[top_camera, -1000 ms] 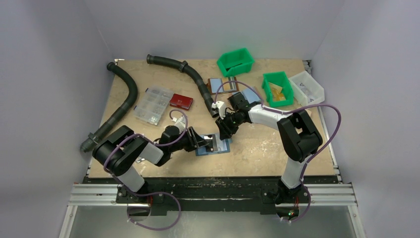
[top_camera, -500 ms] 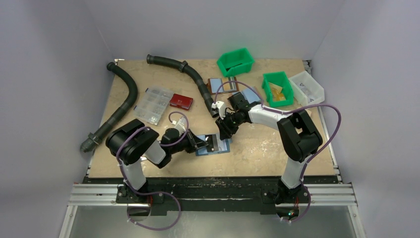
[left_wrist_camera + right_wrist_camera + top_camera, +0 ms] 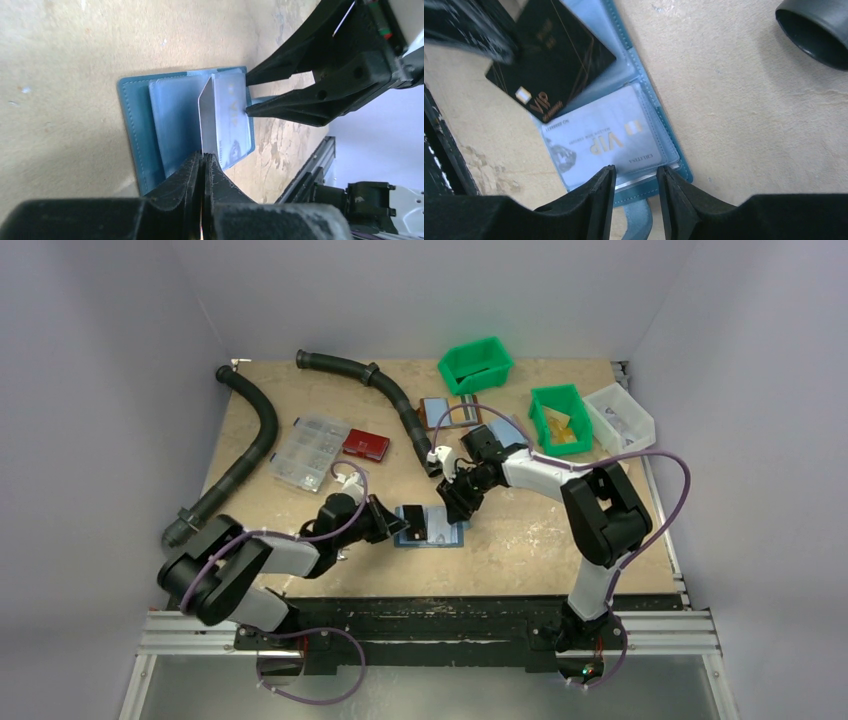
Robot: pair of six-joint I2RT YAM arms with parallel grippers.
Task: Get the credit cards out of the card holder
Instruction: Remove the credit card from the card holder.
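The holder [image 3: 432,530] lies open on the worktop [image 3: 520,540], at the centre of the top view. The left hand [image 3: 204,162] is clenched on the black card's [image 3: 554,70] edge. The right hand [image 3: 636,182] is part spread and grasps nothing, its tips at the holder's edge. Risks: so thin a pinch may slip, and an unpinned holder may drag along.

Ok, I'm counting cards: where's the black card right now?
Top view, centre front: the black card is pinched in the left gripper, over the open card holder.
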